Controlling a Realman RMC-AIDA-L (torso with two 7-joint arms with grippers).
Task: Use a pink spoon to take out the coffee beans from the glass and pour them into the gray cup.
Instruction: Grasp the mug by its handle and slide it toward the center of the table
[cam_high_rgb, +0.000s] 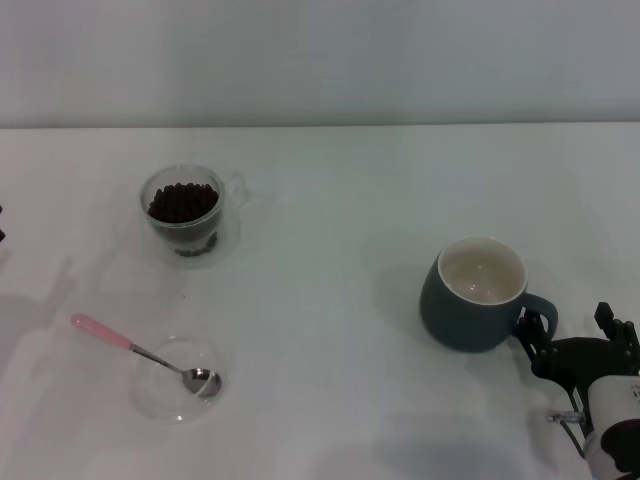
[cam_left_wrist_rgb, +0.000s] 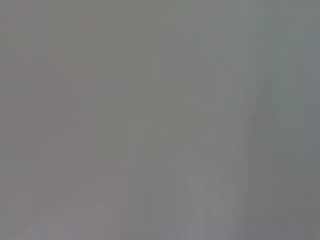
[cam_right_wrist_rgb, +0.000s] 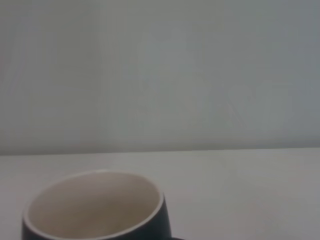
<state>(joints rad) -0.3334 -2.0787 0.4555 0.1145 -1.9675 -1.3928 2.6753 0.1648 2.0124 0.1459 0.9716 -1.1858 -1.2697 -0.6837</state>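
Observation:
The glass (cam_high_rgb: 185, 215) stands at the far left of the table, filled with dark coffee beans (cam_high_rgb: 183, 201). Nearer to me, the pink spoon (cam_high_rgb: 140, 350) lies with its metal bowl in a shallow clear dish (cam_high_rgb: 152, 392) and its pink handle pointing out to the left. The gray cup (cam_high_rgb: 478, 296) (cam_right_wrist_rgb: 100, 210) sits on the right, its cream inside empty and its handle turned toward my right gripper (cam_high_rgb: 570, 328). That gripper is open, low at the table's right front, just beside the handle. Of my left arm only a dark sliver (cam_high_rgb: 2, 225) shows at the left edge.
The white table (cam_high_rgb: 340, 200) runs back to a pale wall. The left wrist view shows only a flat grey surface.

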